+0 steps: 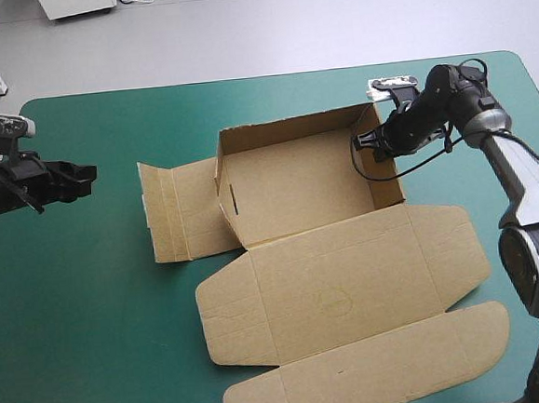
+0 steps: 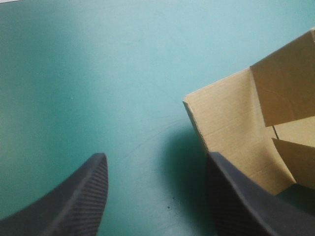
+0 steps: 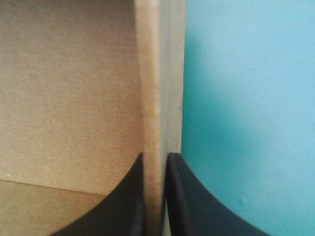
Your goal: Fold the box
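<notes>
Right jaws pinch a wall of the box (image 1: 314,179); left jaws gape above the teal-green cover (image 2: 98,73).

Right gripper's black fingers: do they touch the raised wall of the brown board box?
Touching. The right wrist view shows the right gripper shut on the brown box, one finger each side of its wall.

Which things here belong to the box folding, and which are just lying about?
In the job: box; right gripper, shut on its right wall; left gripper, open, short of its left flap.
Just there: teal-green cover.
</notes>
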